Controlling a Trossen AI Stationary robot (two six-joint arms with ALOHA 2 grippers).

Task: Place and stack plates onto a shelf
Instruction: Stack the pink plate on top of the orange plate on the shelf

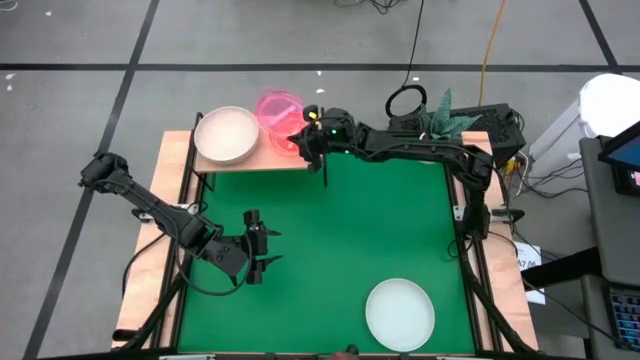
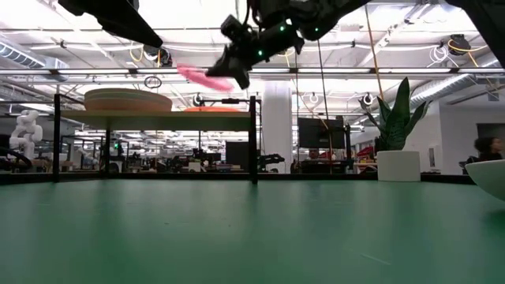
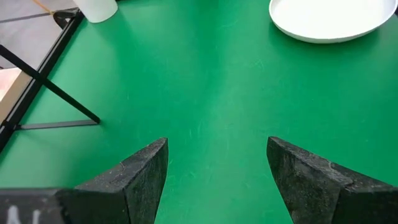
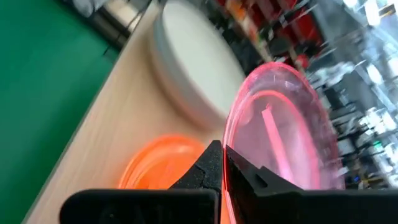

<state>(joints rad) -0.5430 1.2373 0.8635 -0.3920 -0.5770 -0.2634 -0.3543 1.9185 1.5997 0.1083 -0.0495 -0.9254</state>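
Note:
My right gripper is over the right half of the light-wood shelf, shut on a translucent magenta plate. An amber plate lies flat on the shelf board below it. A stack of pale opaque plates sits on the shelf's left half. One large white plate rests flat on the green table near its near right corner. My left gripper is open and touches nothing, over the table's left part. My right gripper pinches the magenta plate's rim between its two fingers, on the edge toward the table's right. The fingers come from the right, slanting a little downward. The plate is lifted clear above the shelf and tilted, its free edge higher.
A plant in a small white pot stands at the table's far right. Thin black shelf legs go down to the green table. Wooden side strips run along the table.

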